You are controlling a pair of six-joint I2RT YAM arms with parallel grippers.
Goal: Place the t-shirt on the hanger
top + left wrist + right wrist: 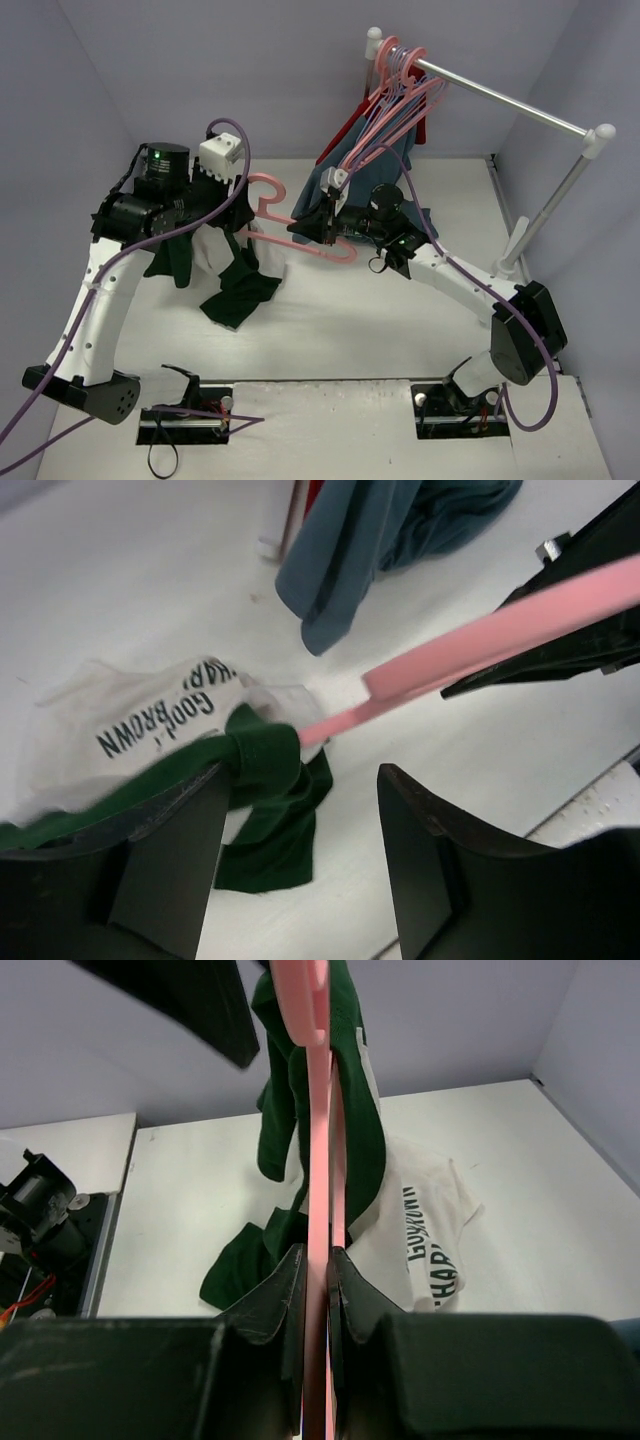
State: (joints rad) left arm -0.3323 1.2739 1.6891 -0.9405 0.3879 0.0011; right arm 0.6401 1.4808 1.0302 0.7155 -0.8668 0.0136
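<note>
Fingers [282, 1298] of the right gripper [317, 1265] pinch the pink hanger [318, 1110] tight. We see that best from that arm's own camera. From above, the hanger sits near the middle. The t-shirt [235, 275] hangs at 9 o'clock from it, with its low end on the table [380, 320]. Only the left wrist view shows us the left gripper [300, 778] with its fingers apart. Green trim is bunched by one finger, and the hanger's tip touches that trim. A blue-grey garment [350, 550] lies at 12 o'clock.
</note>
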